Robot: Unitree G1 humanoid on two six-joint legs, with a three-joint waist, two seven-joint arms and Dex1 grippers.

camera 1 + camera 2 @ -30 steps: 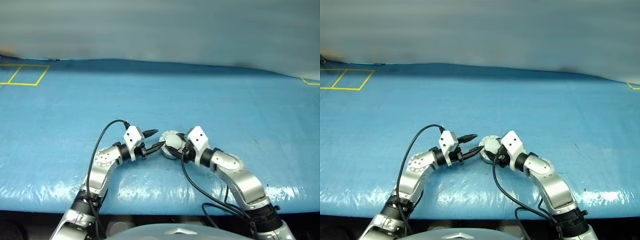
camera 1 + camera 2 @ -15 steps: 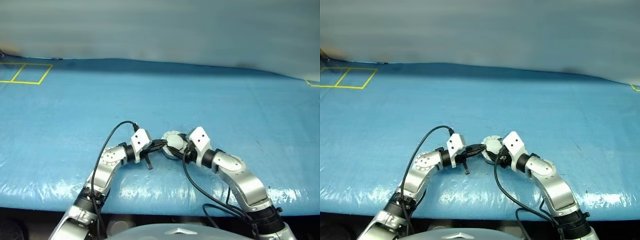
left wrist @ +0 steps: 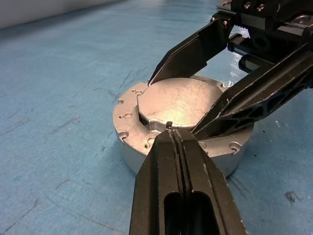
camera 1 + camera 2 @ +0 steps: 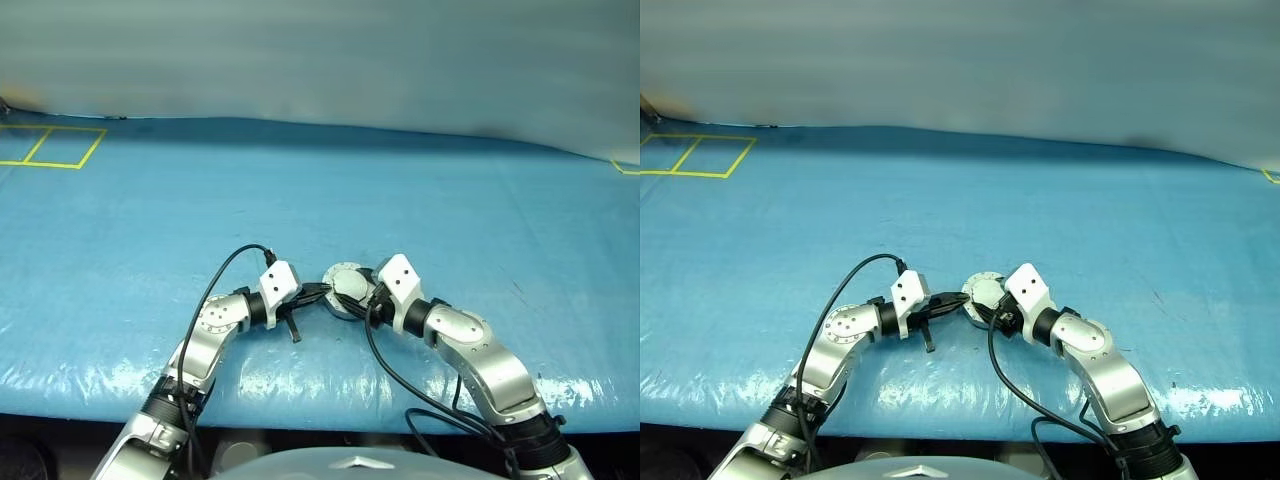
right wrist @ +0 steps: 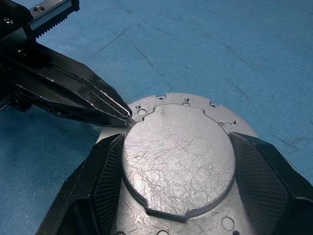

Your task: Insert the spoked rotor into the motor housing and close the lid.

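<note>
A: How many parts are counted on the counter (image 4: 450, 200)?
B: One housing (image 3: 230, 155) is counted, and one lid (image 3: 178, 103).
A: And hands?
B: Two: a left hand (image 3: 177, 132) and a right hand (image 5: 178, 147).

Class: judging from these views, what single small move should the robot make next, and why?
Probably press down lightly with the shut left gripper. Its tip rests at the rim of the lid, which already sits on the motor housing, while the right gripper brackets the lid with a finger on each side, so only final seating seems left.
</note>
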